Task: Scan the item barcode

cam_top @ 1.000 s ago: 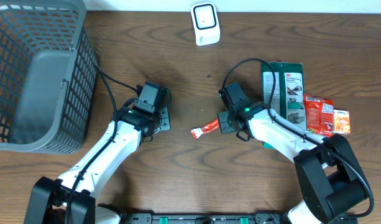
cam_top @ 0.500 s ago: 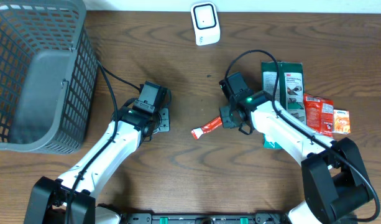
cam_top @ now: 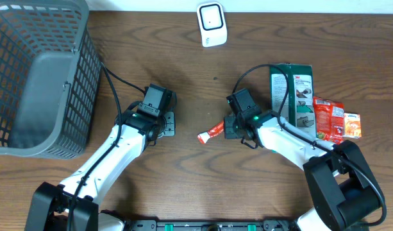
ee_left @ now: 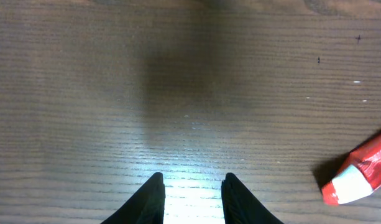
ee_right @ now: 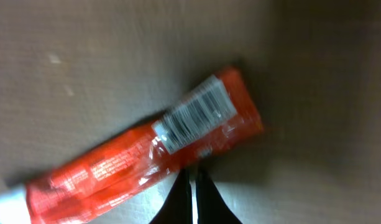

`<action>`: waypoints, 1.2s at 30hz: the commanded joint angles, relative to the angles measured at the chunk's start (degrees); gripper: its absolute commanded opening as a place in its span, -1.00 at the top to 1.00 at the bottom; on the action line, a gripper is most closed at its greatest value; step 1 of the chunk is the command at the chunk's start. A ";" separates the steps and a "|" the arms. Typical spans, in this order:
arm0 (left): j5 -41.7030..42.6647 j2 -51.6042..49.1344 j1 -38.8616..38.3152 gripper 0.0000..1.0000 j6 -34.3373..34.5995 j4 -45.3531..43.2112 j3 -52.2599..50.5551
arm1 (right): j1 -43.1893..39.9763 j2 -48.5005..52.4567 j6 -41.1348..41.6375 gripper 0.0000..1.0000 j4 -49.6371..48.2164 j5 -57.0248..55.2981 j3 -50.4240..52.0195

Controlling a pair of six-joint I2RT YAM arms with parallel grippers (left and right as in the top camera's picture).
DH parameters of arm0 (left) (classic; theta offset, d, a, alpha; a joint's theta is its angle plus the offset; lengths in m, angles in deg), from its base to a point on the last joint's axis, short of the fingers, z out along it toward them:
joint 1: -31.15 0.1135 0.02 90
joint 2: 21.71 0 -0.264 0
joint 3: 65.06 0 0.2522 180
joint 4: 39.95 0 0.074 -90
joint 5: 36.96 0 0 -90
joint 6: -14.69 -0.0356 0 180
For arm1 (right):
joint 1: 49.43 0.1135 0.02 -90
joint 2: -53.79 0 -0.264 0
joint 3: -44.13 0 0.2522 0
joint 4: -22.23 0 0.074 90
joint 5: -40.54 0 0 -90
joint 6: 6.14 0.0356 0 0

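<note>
Barcode (ee_right: 193,115) on packet (ee_right: 146,168) visible only from right wrist.

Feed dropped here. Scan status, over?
Left end effector open, empty. Right end effector shut, at edge of red bar, barcode face up. Nothing between bar and white scanner.

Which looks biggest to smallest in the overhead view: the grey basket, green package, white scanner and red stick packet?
1. grey basket, by far the largest
2. green package
3. white scanner
4. red stick packet, close to the scanner in length but much narrower, so it looks smallest
</note>
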 commanded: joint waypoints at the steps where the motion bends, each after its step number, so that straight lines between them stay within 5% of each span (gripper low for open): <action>1: -0.72 -0.28 0.17 0.35 -1.03 0.15 -0.17 | 0.31 -0.09 1.03 0.97 -5.05 -3.19 1.60; 7: 1.25 -0.28 0.17 0.30 -1.31 0.85 -0.17 | -0.15 -0.11 0.04 0.94 -10.12 -3.15 1.38; 13: 10.71 -0.26 -0.13 0.07 -6.69 0.22 0.42 | -6.29 -4.09 -2.80 0.78 0.96 6.67 -4.20; 19: 10.25 -0.35 -4.00 0.02 -8.26 6.64 8.83 | -15.34 -10.75 -8.66 0.43 15.41 13.92 -9.46; 24: 10.25 -0.90 -9.77 -0.01 -8.79 2.97 10.71 | -18.95 -12.20 -8.68 0.25 23.67 18.78 -9.27; 30: 9.46 -6.73 -17.07 -0.20 -15.28 -0.68 10.67 | -18.16 -12.20 -11.26 -0.01 26.49 18.67 -7.26; 36: 2.47 -15.15 -19.52 -0.21 -15.32 -1.05 10.67 | -18.12 -12.17 -11.26 -0.05 26.32 18.58 -7.17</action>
